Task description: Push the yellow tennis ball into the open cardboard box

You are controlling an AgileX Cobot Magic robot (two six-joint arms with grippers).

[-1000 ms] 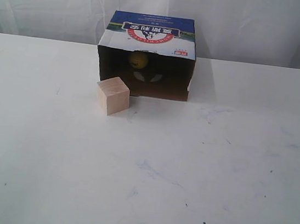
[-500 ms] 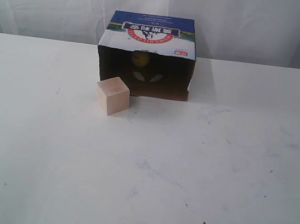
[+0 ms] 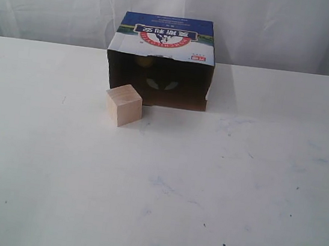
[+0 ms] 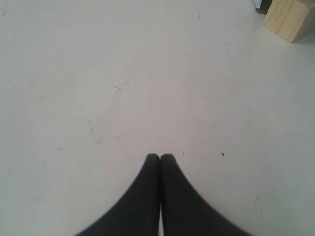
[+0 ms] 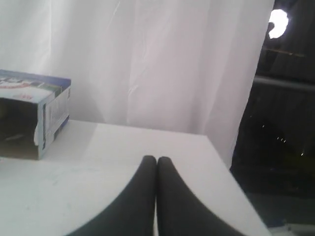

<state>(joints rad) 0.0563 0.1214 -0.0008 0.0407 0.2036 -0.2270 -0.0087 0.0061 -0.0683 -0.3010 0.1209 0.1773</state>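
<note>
exterior view: open cardboard box (image 3: pixel 167 35) mouth faces camera; left end effector (image 4: pixel 160 156), right end effector (image 5: pixel 156 158) out of frame.

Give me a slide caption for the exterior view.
Open cardboard box on a white table, dark opening facing the camera, pale wooden cube before its left corner.

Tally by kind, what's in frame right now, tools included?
Cardboard box: 1
Wooden cube: 1
Tennis ball: 1, just a dim yellow patch inside the box
Tools: 0, left tool and right tool, both out of frame
Total: 3
</note>
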